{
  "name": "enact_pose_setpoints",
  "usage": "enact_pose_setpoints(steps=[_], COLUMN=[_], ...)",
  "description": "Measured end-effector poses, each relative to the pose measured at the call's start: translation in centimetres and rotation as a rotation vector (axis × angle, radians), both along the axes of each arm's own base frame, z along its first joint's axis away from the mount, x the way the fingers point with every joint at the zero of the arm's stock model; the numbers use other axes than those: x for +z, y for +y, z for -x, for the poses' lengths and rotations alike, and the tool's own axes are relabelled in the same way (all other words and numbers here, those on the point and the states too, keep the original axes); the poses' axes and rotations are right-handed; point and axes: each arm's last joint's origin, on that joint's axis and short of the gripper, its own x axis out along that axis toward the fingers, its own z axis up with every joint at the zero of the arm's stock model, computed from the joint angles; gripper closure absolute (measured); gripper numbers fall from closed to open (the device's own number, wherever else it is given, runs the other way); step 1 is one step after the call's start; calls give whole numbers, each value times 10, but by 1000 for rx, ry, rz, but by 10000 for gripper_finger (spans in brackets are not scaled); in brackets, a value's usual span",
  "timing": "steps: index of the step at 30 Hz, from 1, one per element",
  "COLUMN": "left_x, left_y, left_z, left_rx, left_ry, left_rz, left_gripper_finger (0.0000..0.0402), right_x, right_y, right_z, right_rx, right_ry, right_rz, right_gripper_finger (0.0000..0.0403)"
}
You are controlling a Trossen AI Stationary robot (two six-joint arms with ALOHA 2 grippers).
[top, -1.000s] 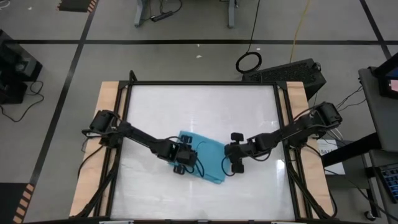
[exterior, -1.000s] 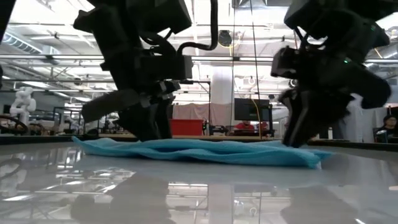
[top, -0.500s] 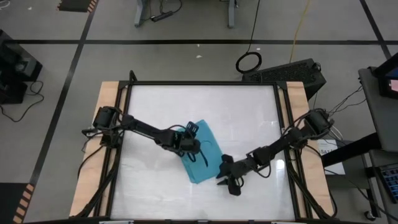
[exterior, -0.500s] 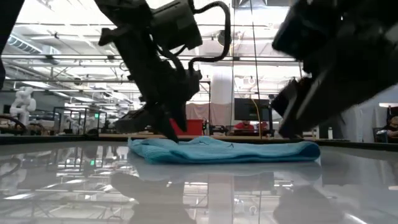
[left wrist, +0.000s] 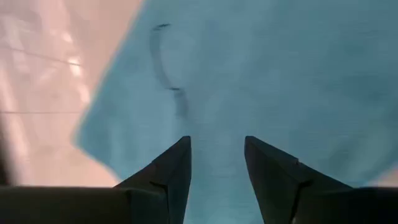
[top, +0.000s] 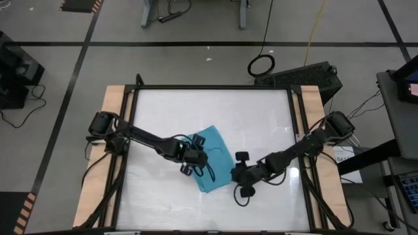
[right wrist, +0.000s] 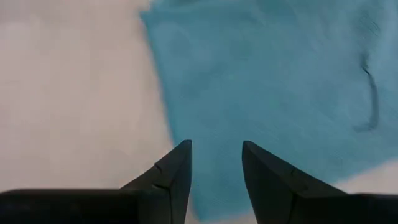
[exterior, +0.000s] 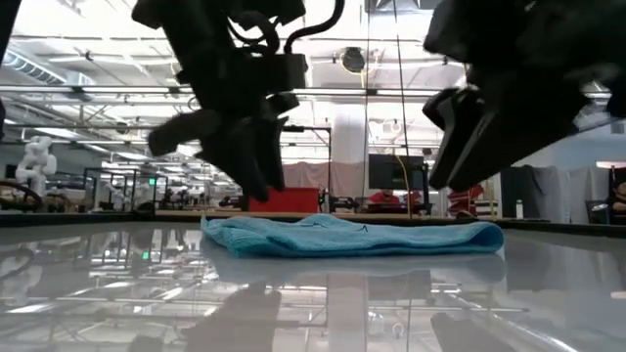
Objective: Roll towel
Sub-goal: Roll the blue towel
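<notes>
The teal-blue towel (top: pixel 210 142) lies flat on the white tabletop a little right of the middle, long way running from far to near. In the low view it is a low bunched strip (exterior: pixel 352 238). My left gripper (top: pixel 189 160) hangs open over the towel's left edge, and its wrist view shows towel (left wrist: pixel 280 74) under the fingers (left wrist: pixel 177 165). My right gripper (top: pixel 240 175) hangs open by the towel's near right corner, over its edge (right wrist: pixel 280 74). In the low view both grippers (exterior: pixel 245 147) (exterior: pixel 469 137) stand above the towel and clear of it.
The white tabletop has a black frame (top: pixel 212 88) with wooden boards along the left (top: pixel 114 130) and right (top: pixel 312 111) sides. Bare tabletop lies around the towel on all sides, widest toward the left and right edges.
The towel has been turned and drawn together: its left end has come in toward the right, so it lies narrower and more far-to-near than before. My right gripper swung toward the near edge and partly back. Both grippers have risen off the towel.
</notes>
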Motion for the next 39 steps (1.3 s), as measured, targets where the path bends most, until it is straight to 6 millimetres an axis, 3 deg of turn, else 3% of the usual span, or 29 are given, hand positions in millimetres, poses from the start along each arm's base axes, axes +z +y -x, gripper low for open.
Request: enact_pose_setpoints(steps=[6, 12, 18, 25, 29, 33, 39], left_x=[-3, -10, -26, -32, -20, 13, 46], left_y=[-19, -16, 1, 18, 19, 8, -13], left_z=[4, 3, -2, -2, 1, 2, 19], left_rx=[9, 10, -3, -11, -4, -29, -71], left_ry=[-2, 27, 102, 168, 155, 46, -27], left_rz=[64, 53, 5, -62, -126, -138, -48], left_gripper_finger=[245, 245, 245, 245, 245, 245, 245], right_x=[-11, -30, -42, -39, -26, -9, -10], right_y=[-19, -26, -15, 10, 13, 16, 28], right_z=[-7, -14, -25, -29, -25, -19, -14], right_rx=[-41, -57, -89, -38, -8, 52, 268], right_ry=[53, 119, 71, -46, -84, -150, -170], right_rz=[44, -2, -142, -271, -231, -122, 52], right_gripper_finger=[271, 271, 271, 271, 271, 271, 266])
